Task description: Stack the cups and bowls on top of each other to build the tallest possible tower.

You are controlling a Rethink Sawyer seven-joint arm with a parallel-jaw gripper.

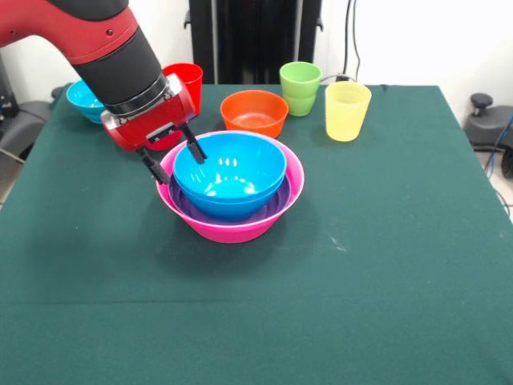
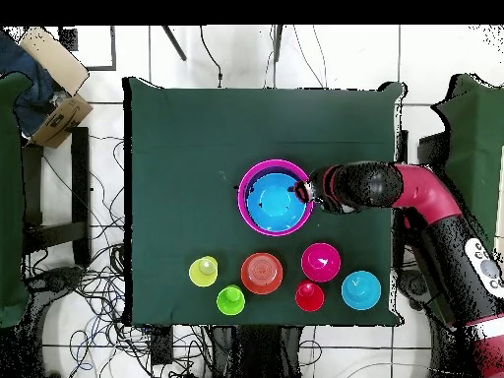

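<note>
Front view shows a green surface [image 1: 385,265] with a nested tower [image 1: 231,186] near its middle: a large pink bowl [image 1: 232,228] at the bottom, a purple bowl [image 1: 228,215] inside it, and a blue bowl [image 1: 230,172] on top. The red and black arm [image 1: 112,48] reaches down from the upper left. Its end effector [image 1: 171,160] sits at the tower's left rim with its two dark fingers spread, one finger [image 1: 195,149] over the blue bowl's edge, the other outside the pink bowl. It grips nothing.

Behind the tower stand an orange bowl [image 1: 254,112], a green cup [image 1: 300,87] and a translucent yellow cup [image 1: 346,111], each apart from the others. A red cup [image 1: 186,82] and a cyan bowl [image 1: 83,99] show partly behind the arm.

Overhead view shows the same tower mid-surface, with the loose pieces in a row toward the lower edge, including a magenta bowl [image 2: 321,262] between the orange bowl and the cyan bowl.
</note>
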